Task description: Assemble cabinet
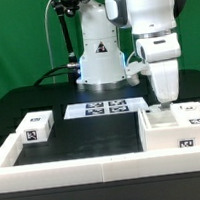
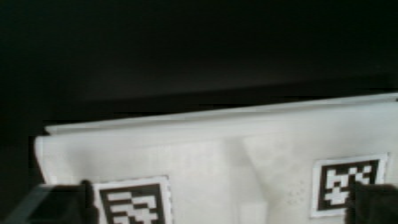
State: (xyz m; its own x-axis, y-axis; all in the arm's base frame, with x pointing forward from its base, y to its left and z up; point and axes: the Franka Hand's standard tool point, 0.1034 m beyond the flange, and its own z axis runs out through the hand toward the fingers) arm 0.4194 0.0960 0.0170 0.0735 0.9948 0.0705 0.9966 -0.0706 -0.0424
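The large white cabinet body point(image 1: 178, 131) lies at the exterior view's right, with tags on its top and front. My gripper point(image 1: 166, 103) hangs straight down over its far edge, fingertips below the top. In the wrist view a white tagged face of the cabinet body point(image 2: 231, 150) fills the lower half. My gripper point(image 2: 222, 208) is open, with one dark finger point(image 2: 64, 204) at each side of that face. I cannot tell whether they touch it. A small white tagged block point(image 1: 36, 127) sits at the exterior view's left.
The marker board point(image 1: 107, 108) lies in front of the robot base point(image 1: 99, 63). A low white rail point(image 1: 86, 171) runs along the table's front and left edges. The black table top point(image 1: 92, 139) lies between the block and the cabinet body.
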